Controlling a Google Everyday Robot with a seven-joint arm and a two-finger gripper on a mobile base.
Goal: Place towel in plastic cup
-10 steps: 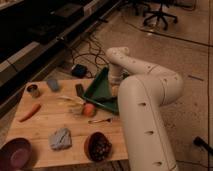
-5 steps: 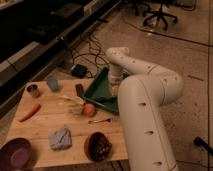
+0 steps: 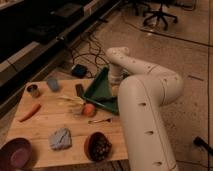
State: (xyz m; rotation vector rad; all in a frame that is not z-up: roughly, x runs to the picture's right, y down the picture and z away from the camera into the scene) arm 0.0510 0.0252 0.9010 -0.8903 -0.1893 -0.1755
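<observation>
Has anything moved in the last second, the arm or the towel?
Nothing has visibly changed. The gripper stays at the far edge of the green tray, and the towel lies untouched near the front of the table. Everything else is in the same place.

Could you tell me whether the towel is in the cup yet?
Out: the towel lies crumpled on the table, apart from the blue cup. The gripper is over by the green tray.
</observation>
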